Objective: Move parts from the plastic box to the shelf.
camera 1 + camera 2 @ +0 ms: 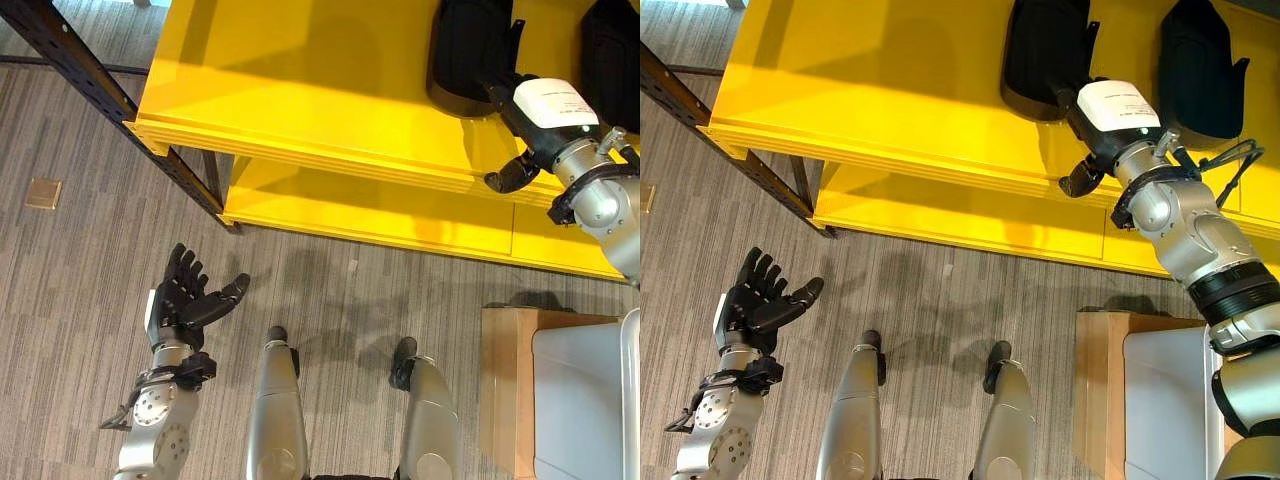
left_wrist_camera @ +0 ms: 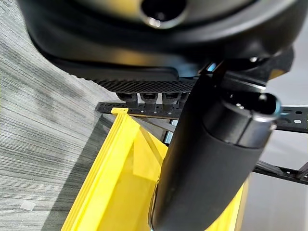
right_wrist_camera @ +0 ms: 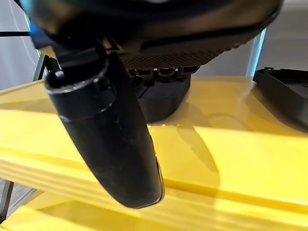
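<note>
The left hand is held low over the grey carpet floor in front of the shelf. Its fingers are straight and spread, the thumb stands out to the side, and it carries nothing.

The right hand reaches to the top board of the yellow shelf. It is at the near end of a black part that lies flat on the board, with the thumb hanging down over the front edge. The fingers go on toward the part, and they are open and already loose. In the right wrist view this part rests on the yellow board just past the fingers. A second black part lies on the same board, beside the first one and apart from it.

I judge that the step in hand is the placing of a part on the shelf. The next move probably calls for the right hand to come back without pushing the part, and then to turn to the box for another one.

At the robot's right side stands the grey plastic box on a wooden stand. What is inside the box I cannot see. The lower yellow board of the shelf carries nothing where it shows.
</note>
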Tool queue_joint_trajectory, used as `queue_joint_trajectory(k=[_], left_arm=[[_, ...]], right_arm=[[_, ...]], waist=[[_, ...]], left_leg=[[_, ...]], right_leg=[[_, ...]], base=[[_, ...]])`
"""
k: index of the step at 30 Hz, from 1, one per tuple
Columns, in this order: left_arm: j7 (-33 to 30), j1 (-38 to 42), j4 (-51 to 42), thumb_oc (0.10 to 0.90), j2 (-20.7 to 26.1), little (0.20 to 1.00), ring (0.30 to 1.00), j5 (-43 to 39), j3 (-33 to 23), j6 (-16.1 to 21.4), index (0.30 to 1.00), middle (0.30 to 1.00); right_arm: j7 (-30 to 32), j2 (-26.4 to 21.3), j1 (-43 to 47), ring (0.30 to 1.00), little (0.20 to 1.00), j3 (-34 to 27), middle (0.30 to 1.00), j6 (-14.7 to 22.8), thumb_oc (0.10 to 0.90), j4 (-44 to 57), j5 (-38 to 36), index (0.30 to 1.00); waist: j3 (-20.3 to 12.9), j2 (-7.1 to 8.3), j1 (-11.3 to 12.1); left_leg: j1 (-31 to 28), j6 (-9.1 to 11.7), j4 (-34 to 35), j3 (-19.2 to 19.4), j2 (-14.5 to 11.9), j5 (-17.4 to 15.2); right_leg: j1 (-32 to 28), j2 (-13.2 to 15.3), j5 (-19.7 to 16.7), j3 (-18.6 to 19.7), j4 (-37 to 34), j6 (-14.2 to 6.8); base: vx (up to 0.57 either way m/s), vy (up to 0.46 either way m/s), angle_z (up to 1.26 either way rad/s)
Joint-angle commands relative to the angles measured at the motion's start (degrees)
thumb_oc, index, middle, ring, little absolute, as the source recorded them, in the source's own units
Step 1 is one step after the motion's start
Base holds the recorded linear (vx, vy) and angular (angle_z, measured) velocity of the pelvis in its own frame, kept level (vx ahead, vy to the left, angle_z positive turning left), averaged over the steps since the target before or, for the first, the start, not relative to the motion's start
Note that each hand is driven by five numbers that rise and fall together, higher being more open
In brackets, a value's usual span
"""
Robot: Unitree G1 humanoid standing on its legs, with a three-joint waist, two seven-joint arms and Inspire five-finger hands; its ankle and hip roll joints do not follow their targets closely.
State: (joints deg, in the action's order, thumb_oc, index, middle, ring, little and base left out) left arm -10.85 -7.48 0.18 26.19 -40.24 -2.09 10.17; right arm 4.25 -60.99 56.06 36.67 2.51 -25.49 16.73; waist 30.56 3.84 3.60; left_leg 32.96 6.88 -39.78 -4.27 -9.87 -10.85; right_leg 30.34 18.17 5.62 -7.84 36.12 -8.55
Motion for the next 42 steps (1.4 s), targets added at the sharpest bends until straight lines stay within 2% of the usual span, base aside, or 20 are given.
queue_joint_trajectory(k=[1,42], left_arm=[[-0.06,-0.28,-3.98,0.900,4.43,1.000,1.000,0.45,-2.58,6.05,1.000,1.000],[-0.49,-0.16,-3.43,0.900,4.06,1.000,1.000,1.38,-3.03,5.86,1.000,1.000]], right_arm=[[2.86,0.55,1.48,1.000,1.000,-4.71,1.000,-1.08,0.900,-3.93,-0.32,1.000],[3.55,-0.80,-4.76,1.000,1.000,-9.78,1.000,-1.45,0.900,-3.89,-0.26,1.000]], waist=[[-0.77,0.52,0.32],[-0.77,1.02,-0.24]], left_leg=[[-0.86,-1.68,5.42,0.10,-0.79,4.28],[-0.46,-1.70,5.28,0.10,-0.92,4.16]], right_leg=[[-0.81,-0.30,3.40,2.62,3.25,1.68],[-0.21,-0.24,3.59,2.77,3.75,1.68]], base=[[0.00,0.000,0.00],[0.00,0.000,0.00]])
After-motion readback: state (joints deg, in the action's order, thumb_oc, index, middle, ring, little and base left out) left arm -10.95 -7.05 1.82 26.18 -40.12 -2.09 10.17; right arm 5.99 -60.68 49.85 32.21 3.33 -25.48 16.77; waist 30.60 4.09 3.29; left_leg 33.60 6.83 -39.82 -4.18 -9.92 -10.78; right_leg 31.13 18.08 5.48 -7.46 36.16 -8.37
